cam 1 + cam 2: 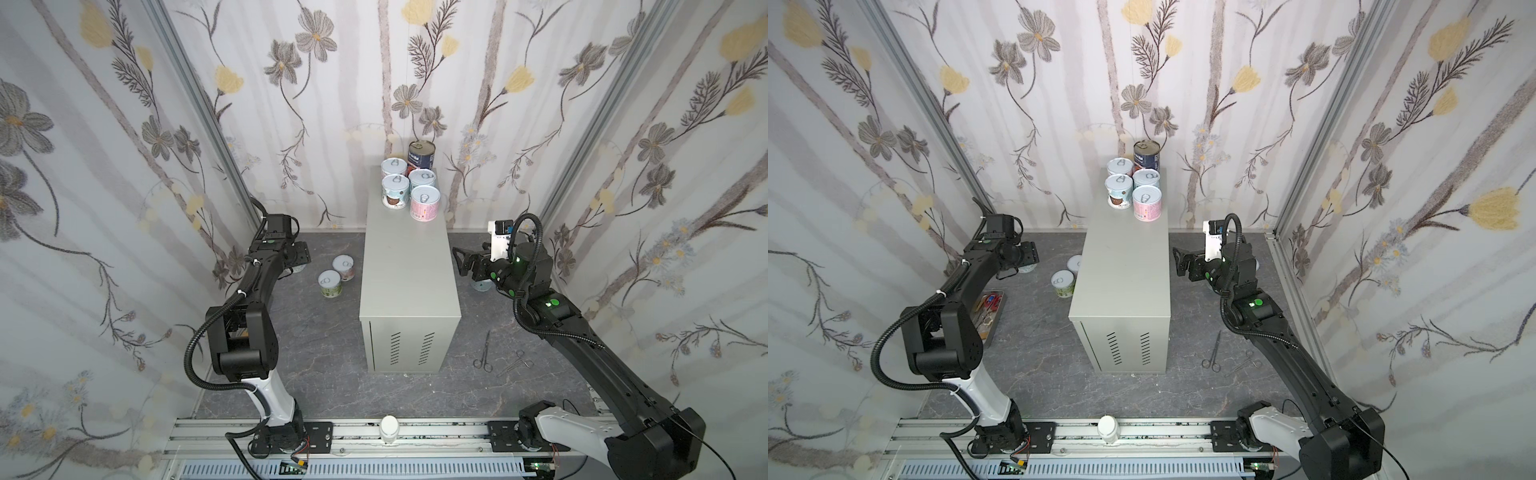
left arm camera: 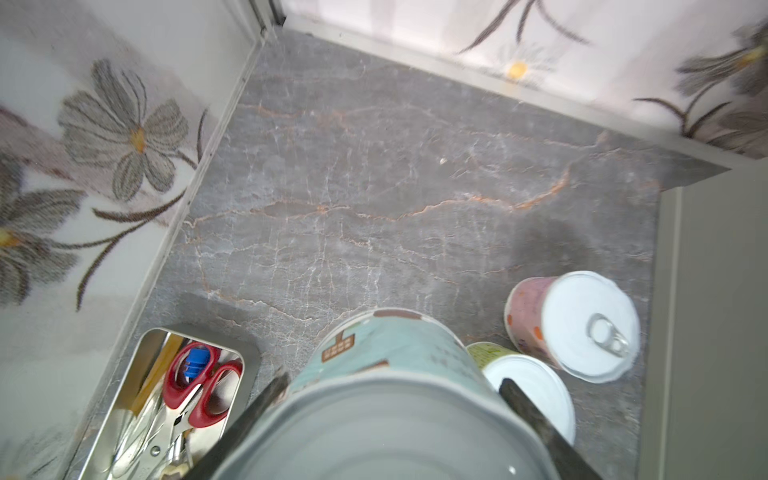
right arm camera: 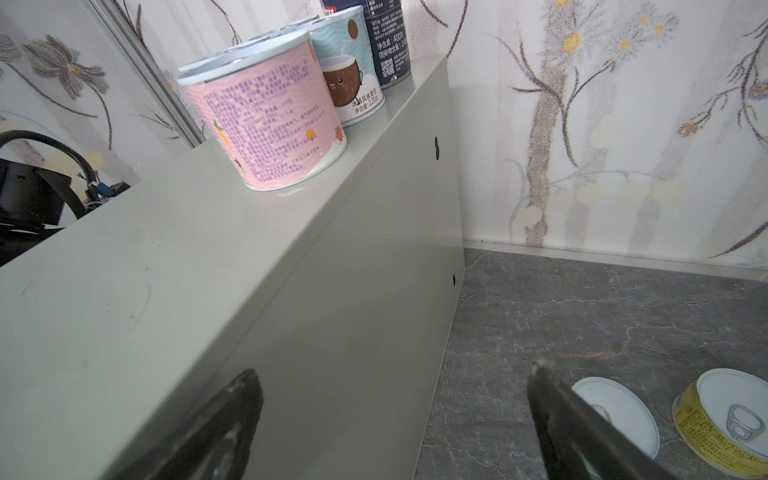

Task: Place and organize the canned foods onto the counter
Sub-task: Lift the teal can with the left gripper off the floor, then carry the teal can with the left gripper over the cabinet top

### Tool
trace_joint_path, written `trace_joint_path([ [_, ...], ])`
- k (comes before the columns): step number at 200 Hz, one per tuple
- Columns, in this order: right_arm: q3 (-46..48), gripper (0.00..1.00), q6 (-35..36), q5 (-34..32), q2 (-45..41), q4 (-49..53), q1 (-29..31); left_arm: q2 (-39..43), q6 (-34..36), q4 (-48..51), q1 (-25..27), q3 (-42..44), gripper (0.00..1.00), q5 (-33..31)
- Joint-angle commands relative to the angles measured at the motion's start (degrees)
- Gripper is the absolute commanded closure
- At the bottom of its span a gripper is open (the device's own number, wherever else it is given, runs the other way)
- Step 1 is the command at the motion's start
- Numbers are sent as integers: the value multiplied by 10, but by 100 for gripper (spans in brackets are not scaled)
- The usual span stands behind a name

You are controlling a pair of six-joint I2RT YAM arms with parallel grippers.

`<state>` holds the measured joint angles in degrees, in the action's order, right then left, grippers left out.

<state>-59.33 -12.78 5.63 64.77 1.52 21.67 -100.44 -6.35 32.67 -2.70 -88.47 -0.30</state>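
Left hand [image 2: 392,384] clamps teal can [image 2: 390,345] over floor [image 2: 374,187]. Right hand [image 3: 395,370] wide, empty, beside tabletop [image 3: 124,270]. On its far end: coconut can [image 3: 349,70] reads 净含量 220克, dark blue can [image 3: 388,37] 400克 plus QR; pink can [image 3: 266,112] print illegible.

On my right wrist feed, the teal coconut can [image 3: 353,70] reads 净含量:220克, under a line of characters I can't fully make out. The dark blue can [image 3: 388,37] shows 净含量:400克, 固形物含量 and a QR code [image 3: 387,66]. On the pink can [image 3: 266,120] the print is too fine to read.
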Motion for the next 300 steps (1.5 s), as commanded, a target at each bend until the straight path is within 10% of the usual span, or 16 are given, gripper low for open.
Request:
trace_joint_path([
  [1,1,0,6,-1,-13,-16,-1,25,15,47,10,-37,43,52],
  [157,1,0,3,6,-85,19,0,156,26,207,190,-243,44,172],
  [300,-28,0,46,16,-88,30,41,27,37,252,339,-381,41,80],
])
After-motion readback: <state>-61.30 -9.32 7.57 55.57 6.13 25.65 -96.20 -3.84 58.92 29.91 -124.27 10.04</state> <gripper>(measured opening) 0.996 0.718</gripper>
